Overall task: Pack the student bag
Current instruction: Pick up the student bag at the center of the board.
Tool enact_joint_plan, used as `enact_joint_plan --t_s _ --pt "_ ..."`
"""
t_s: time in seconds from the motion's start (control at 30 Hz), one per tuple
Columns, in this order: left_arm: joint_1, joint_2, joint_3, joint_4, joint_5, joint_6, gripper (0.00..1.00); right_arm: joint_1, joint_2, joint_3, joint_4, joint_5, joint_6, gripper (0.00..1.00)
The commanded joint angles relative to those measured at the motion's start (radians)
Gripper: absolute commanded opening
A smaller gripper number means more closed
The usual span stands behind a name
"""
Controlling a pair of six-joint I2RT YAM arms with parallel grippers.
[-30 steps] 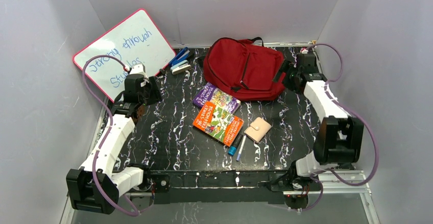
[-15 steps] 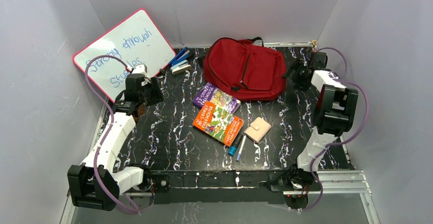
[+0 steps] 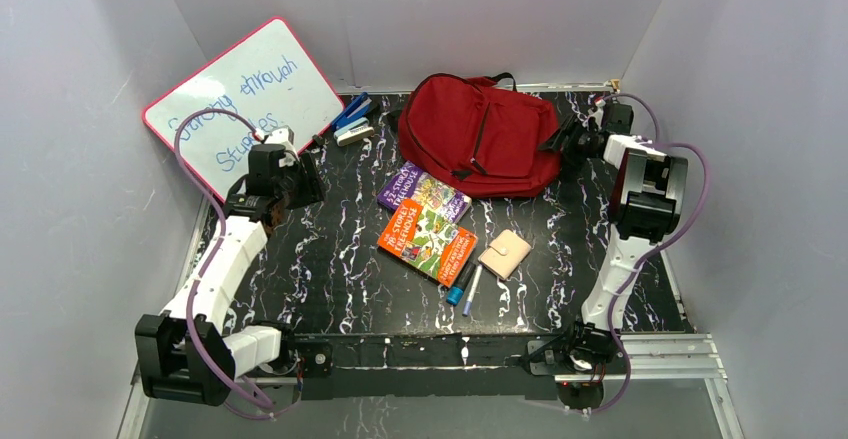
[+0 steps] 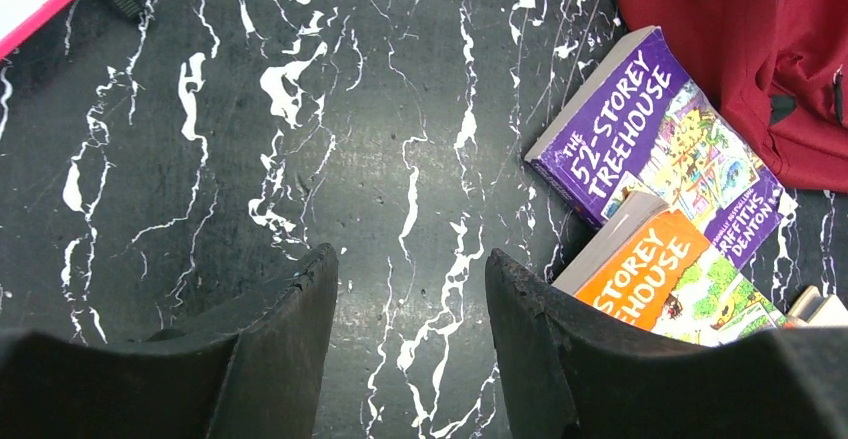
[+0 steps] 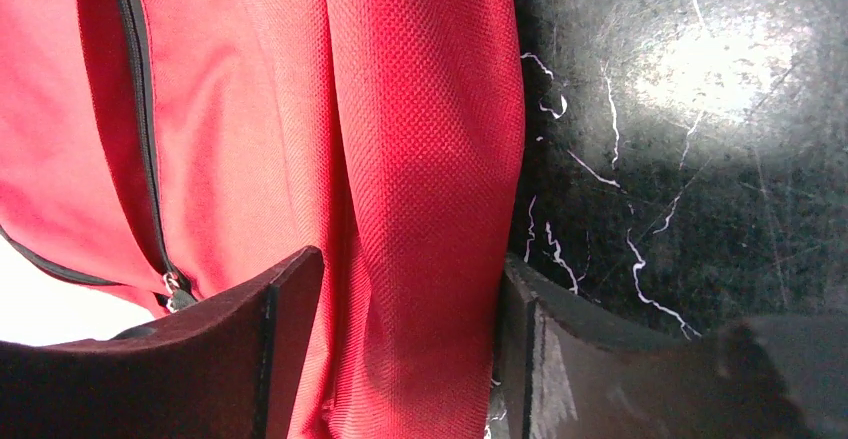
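The student bag (image 3: pixel 480 139), dark red with black zippers, lies flat at the back middle of the table. My right gripper (image 3: pixel 560 144) is at its right edge. In the right wrist view the fingers (image 5: pixel 410 269) stand astride a fold of the red fabric (image 5: pixel 400 109), which fills the gap between them; the jaws are still wide apart, and a black zipper (image 5: pixel 140 109) runs to the left of them. My left gripper (image 3: pixel 300 181) hovers over bare table at the left, open and holding nothing (image 4: pixel 412 264).
A purple book (image 3: pixel 423 191) and an orange book (image 3: pixel 428 242) lie overlapped in the middle, also seen as the purple book (image 4: pixel 650 129) and orange book (image 4: pixel 670 279). A beige wallet (image 3: pixel 505 254) and pens (image 3: pixel 465 287) lie in front. A whiteboard (image 3: pixel 245 99) leans back left, a blue stapler (image 3: pixel 352 119) beside it.
My right arm has folded back and its gripper has swung onto the bag's right edge, the jaws narrowing around the fabric. The left arm shifted slightly to the right.
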Motion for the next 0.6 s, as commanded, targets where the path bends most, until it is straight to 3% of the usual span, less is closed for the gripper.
enact_joint_plan --t_s 0.0,0.2,0.4,0.57 --pt "0.008 0.005 0.005 0.002 0.056 0.003 0.54 0.001 0.026 0.028 0.026 -0.035 -0.022 0.65" --pt "0.008 0.015 0.004 0.013 0.100 0.006 0.54 0.003 -0.019 0.063 0.006 0.031 -0.024 0.27" --pt "0.000 0.050 -0.006 0.058 0.180 -0.083 0.56 0.005 -0.163 0.089 0.065 -0.020 0.032 0.00" --pt "-0.155 0.125 -0.014 0.195 0.128 -0.150 0.56 0.051 -0.262 0.217 -0.009 0.019 0.059 0.00"
